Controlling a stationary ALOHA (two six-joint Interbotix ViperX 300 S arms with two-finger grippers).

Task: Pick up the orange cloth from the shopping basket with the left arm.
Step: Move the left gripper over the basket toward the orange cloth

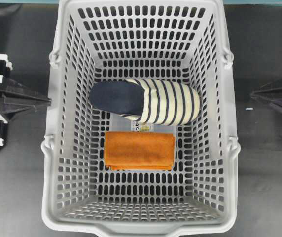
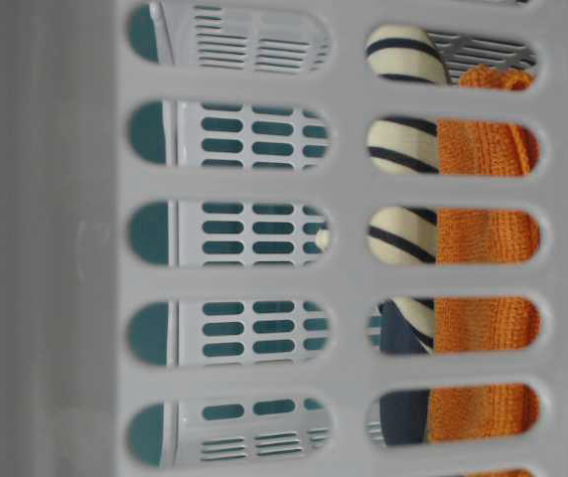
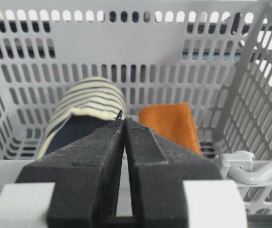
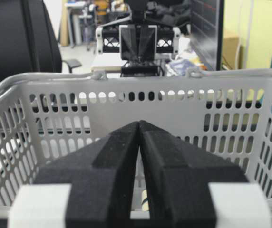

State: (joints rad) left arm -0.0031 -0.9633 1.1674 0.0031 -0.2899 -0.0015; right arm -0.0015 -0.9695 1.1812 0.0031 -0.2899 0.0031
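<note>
A: What can't you make out properly?

B: From table level the shopping basket (image 2: 66, 248) wall fills nearly everything. The orange cloth (image 2: 483, 238) and the striped slipper (image 2: 403, 149) show only in slices through the slots. From above, a printed card or label (image 1: 143, 128) under them is mostly covered, and I cannot read it. Both arms are cut off at the picture edges.

A: Where does the cloth lie?

B: Flat on the basket floor, folded, just beside the slipper (image 1: 146, 101) on the near side, roughly in the middle. Cloth (image 1: 139, 150) and slipper look to be touching or nearly so.

A: And the left gripper?

B: The left gripper (image 3: 123, 121) is clenched, its black foam tips pressed together, nothing between them. It sits outside the basket's rim (image 3: 250, 173), pointing in toward slipper and cloth (image 3: 169, 124), well apart from both.

A: The right one?

B: The right gripper (image 4: 139, 124) is also closed on nothing, outside the opposite wall (image 4: 126, 102).
</note>
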